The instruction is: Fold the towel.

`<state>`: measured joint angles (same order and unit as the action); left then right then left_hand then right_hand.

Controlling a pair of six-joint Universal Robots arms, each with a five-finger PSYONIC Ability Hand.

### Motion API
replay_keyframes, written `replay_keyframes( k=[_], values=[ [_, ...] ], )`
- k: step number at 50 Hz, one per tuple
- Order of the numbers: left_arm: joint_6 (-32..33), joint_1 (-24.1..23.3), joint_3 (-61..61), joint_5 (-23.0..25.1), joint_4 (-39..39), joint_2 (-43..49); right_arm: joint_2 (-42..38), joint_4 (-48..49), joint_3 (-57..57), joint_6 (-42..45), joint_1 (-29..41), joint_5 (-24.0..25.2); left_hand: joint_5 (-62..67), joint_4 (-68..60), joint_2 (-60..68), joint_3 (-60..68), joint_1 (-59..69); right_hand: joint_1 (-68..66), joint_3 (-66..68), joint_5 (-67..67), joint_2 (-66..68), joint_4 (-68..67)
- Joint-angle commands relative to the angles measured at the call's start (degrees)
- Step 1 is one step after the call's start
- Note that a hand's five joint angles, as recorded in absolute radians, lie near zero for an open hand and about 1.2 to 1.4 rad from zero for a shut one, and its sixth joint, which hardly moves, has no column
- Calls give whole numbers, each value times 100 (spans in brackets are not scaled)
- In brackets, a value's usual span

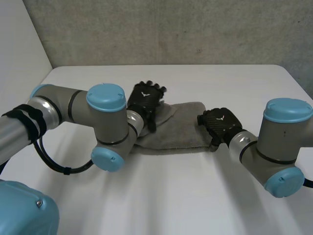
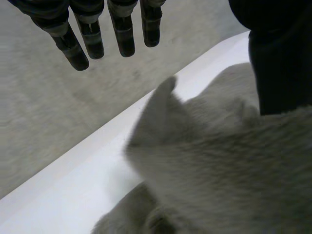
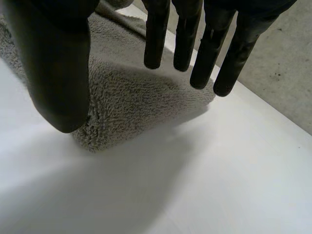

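A grey towel (image 1: 176, 129) lies folded into a thick strip in the middle of the white table (image 1: 195, 196). My left hand (image 1: 145, 100) hovers over the towel's left end with straight fingers (image 2: 90, 36), apart from the cloth (image 2: 219, 165). A peak of cloth sticks up below those fingers. My right hand (image 1: 220, 122) is at the towel's right end. Its fingers (image 3: 204, 48) reach straight over the end corner of the towel (image 3: 136, 102), and its thumb (image 3: 58, 63) stands at the near edge. Nothing is pinched.
A grey wall (image 1: 171, 29) runs behind the table's far edge. Bare table lies in front of the towel and to the right of it. My two forearms angle in from the near corners.
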<state>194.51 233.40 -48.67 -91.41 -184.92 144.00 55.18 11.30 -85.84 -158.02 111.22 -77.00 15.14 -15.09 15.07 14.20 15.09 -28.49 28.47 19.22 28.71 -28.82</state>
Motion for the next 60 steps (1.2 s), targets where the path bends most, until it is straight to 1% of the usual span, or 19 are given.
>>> replay_keyframes(
  k=[1,7,9,15,18,20,21,22,23,24,29,34,39,44,50,56,57,58,60],
  values=[
    [-1,363,-46,-509,-26,-21,-252,109,67,8,31,-34,-1039,33,-32,56,-33,-362,364,290,341,-329],
    [8,381,-187,-676,-9,23,-358,127,93,8,110,-61,-1039,33,-32,56,-33,-766,768,694,745,-733],
    [17,434,-380,-939,-52,14,-367,188,85,-9,136,-69,-1039,33,-32,56,-33,-1101,1103,1029,1080,-1068],
    [17,513,-547,-1248,-70,-12,-358,241,58,-18,154,-113,-1039,33,-32,56,-33,-1641,1643,1569,1620,-1608],
    [17,513,-706,-1274,-52,-65,-367,250,67,-27,207,-148,-1056,50,-49,39,-50,-2364,2366,2292,2343,-2331],
    [8,513,-829,-1283,-52,-118,-367,241,76,-18,207,-210,-1089,84,-82,6,-84,-3519,3520,3446,3497,-3486],
    [8,504,-959,-1283,-61,-213,-367,241,76,-18,207,-210,-1106,100,-99,-11,-100,-3525,3527,3453,3504,-3492],
    [-27,487,-1100,-1283,-61,-327,-367,241,76,-18,189,-245,-1106,100,-99,-11,-100,-4424,4426,4352,4403,-4391],
    [-27,487,-1101,-1283,-61,-329,-367,241,76,-18,189,-245,-1106,100,-99,-11,-100,-4433,4435,4361,4412,-4401],
    [-62,478,-1266,-1274,-70,-450,-358,224,76,-10,189,-289,-1139,134,-132,-45,-134,-5144,5145,5071,5122,-5111],
    [-71,416,-1743,-1283,-105,-812,-253,127,-21,78,119,-342,-1173,168,-166,-79,-168,-5151,5153,5078,5129,-5118],
    [-124,346,-2244,-1283,-132,-1172,116,-163,-381,298,92,-166,-1190,185,-183,-95,-185,-5151,5153,5078,5129,-5118],
    [-300,179,-2692,-1283,-123,-1550,598,-514,-933,1148,-328,141,-1224,218,-217,-129,-218,-5151,5153,5078,5129,-5118],
    [-747,-14,-3332,-1248,-131,-2216,1134,-830,-1224,1738,-759,229,-1291,286,-284,-196,-286,-5151,5153,5078,5129,-5118],
    [-1029,-6,-3650,-1195,-123,-2719,1549,-1218,-1163,2161,-857,291,-1291,286,-284,-196,-286,-5151,5153,5078,5129,-5118],
    [-1126,56,-3747,-1195,-132,-3044,1716,-1605,-443,2328,-540,361,-1341,336,-335,-247,-336,-5151,5153,5078,5129,-5118],
    [-1135,82,-3721,-1195,-132,-3070,1707,-1683,-208,2337,-245,387,-1341,336,-335,-247,-336,-5151,5153,5078,5129,-5118],
    [-1135,82,-3720,-1195,-132,-3071,1707,-1684,-205,2337,-242,388,-1341,336,-335,-247,-336,-5151,5153,5078,5129,-5118],
    [-1135,257,-3650,-1195,-140,-3088,1585,-1763,310,2346,440,353,-1341,336,-335,-247,-336,-5151,5153,5078,5129,-5118]
  ],
)
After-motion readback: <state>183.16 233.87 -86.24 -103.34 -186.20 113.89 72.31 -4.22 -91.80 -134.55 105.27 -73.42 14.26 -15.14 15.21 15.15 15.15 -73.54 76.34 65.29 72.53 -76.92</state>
